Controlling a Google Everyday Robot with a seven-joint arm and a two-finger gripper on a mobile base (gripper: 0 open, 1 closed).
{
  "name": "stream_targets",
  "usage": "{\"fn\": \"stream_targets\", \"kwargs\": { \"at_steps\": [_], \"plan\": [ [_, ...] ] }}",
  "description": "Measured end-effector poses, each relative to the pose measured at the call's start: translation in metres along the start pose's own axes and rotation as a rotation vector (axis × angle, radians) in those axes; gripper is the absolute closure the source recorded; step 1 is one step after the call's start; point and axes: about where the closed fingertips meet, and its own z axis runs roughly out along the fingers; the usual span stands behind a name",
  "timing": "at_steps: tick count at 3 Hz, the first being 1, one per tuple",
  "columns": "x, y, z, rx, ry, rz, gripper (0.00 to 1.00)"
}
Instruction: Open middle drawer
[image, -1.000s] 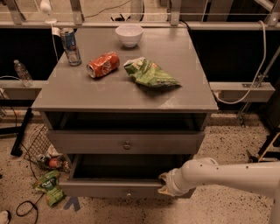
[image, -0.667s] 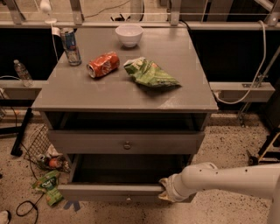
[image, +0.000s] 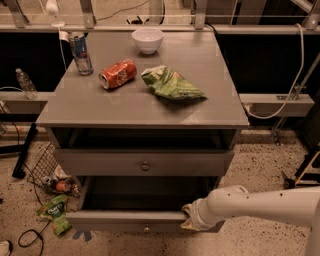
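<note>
The middle drawer (image: 115, 219) is a grey flat-fronted drawer with a small round knob (image: 146, 229). It stands pulled well out of the grey cabinet (image: 150, 112), and its dark interior (image: 145, 192) shows nothing in it. My gripper (image: 187, 218), on a white arm reaching in from the right, is at the top edge of that drawer's front, right of the knob. The taller top drawer (image: 100, 162) above is slightly out. The lowest drawer is hidden.
On the cabinet top are a white bowl (image: 147, 39), an upright can (image: 80, 53), a red can on its side (image: 117, 73) and a green chip bag (image: 171, 84). On the floor at left are a wire basket (image: 42, 162), litter (image: 56, 212) and cables.
The middle drawer has slid further out toward the camera, and my gripper has moved with its front edge.
</note>
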Motion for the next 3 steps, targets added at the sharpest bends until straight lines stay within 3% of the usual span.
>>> {"fn": "stream_targets", "kwargs": {
  "at_steps": [1, 2, 3],
  "plan": [
    [0.007, 0.036, 0.005, -0.029, -0.018, 0.018, 1.00],
    [0.005, 0.038, -0.001, -0.030, -0.019, 0.020, 1.00],
    [0.008, 0.065, -0.001, -0.037, -0.033, 0.036, 1.00]
  ]
}}
